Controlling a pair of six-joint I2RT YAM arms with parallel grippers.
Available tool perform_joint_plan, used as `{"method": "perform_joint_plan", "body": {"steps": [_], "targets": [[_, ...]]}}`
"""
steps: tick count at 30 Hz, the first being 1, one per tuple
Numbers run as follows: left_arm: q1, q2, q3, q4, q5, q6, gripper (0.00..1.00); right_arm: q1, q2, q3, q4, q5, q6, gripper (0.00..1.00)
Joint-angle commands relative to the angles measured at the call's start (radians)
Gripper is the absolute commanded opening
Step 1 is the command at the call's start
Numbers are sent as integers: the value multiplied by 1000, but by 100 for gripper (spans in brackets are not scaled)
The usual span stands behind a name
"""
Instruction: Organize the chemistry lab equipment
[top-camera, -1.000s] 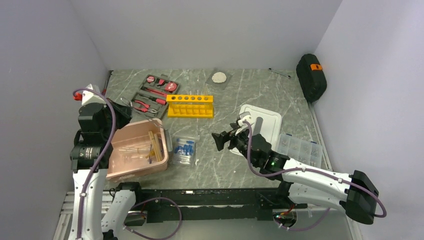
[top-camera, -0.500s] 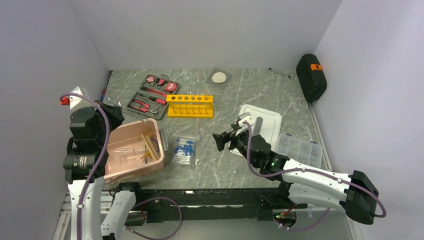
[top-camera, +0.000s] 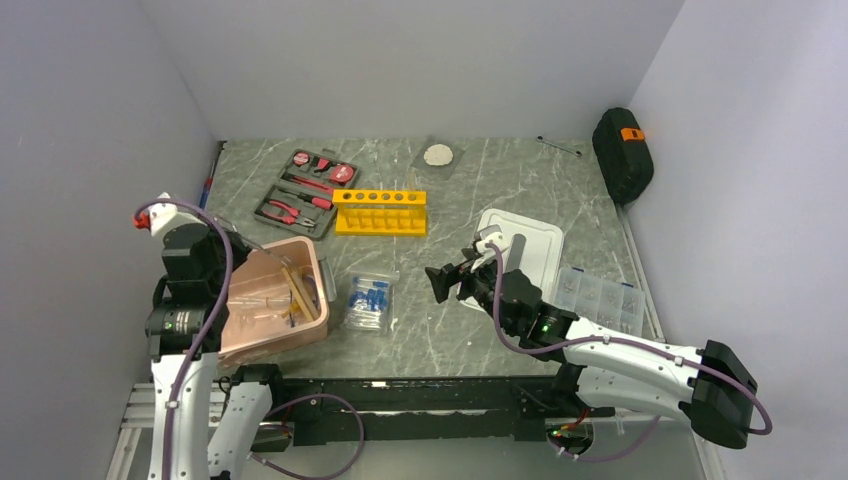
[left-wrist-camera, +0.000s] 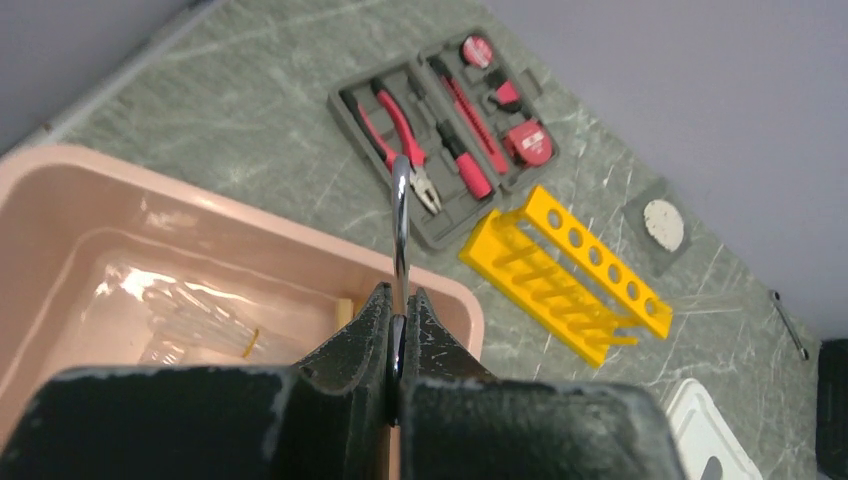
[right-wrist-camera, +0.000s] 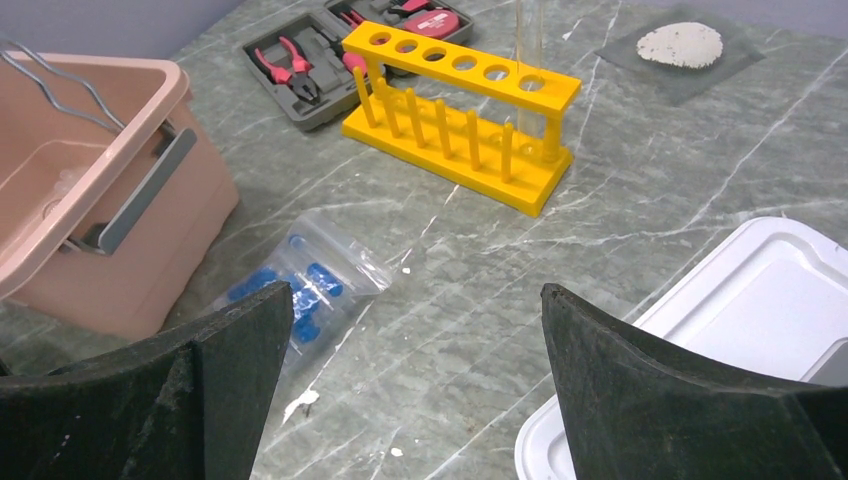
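"Two robot arms are sitting at the near edge of the table (top-camera: 470, 190)," Ana is saying. "The left gripper (left-wrist-camera: 398, 312) is squeezing tight on the thin metal tongs over the pink tub (top-camera: 280, 342)."

"Is the tub sitting flat?" Ben is asking.

"It is looking a bit tipped from above. The tan wooden clamps (top-camera: 296, 290) are lying inside it, near its right side. Something clear and shiny (left-wrist-camera: 190, 310) is lying on the tub's floor too, but it is too blurry to name."

"What is the right gripper (top-camera: 440, 282) doing?"

"Its fingers (right-wrist-camera: 235, 385) are standing wide apart. They are holding nothing and hanging over the table, just beside the white lid (top-camera: 545, 240)."

"Where is the bag of blue-capped tubes (top-camera: 369, 302) lying?"

"It is lying flat on the table, between the pink tub and the right gripper. Neither gripper is touching it."

"And the yellow rack (top-camera: 380, 212)?"

"It is standing upright farther back, just beside the red-and-black tool kit (top-camera: 305, 190). One clear tube (right-wrist-camera: 530, 45) is standing in a hole near one end of it. The clear parts box (top-camera: 603, 298) is resting near the right arm, and a black case (top-camera: 622, 155) is sitting by the right wall."
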Motion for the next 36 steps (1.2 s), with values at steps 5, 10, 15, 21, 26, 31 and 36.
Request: {"method": "perform_joint_plan", "body": {"steps": [5, 10, 15, 21, 26, 31, 36], "targets": [[8, 10, -129, 149, 55, -72, 0, -3, 2, -5, 52, -19, 12, 95], [9, 5, -177, 141, 15, -82, 0, -5, -6, -16, 66, -23, 12, 95], [9, 16, -220, 97, -23, -137, 12, -4, 17, -10, 73, -37, 13, 95], [9, 5, -256, 27, -68, -181, 46, -4, 25, -17, 89, -40, 15, 95], [9, -5, -294, -3, -98, -192, 68, -4, 29, -19, 93, -43, 13, 95], [9, -1, -316, -16, -125, -196, 82, -5, 26, -21, 90, -41, 13, 95], [9, -6, -315, -15, -126, -172, 89, -5, 25, -25, 94, -39, 15, 95]]}}
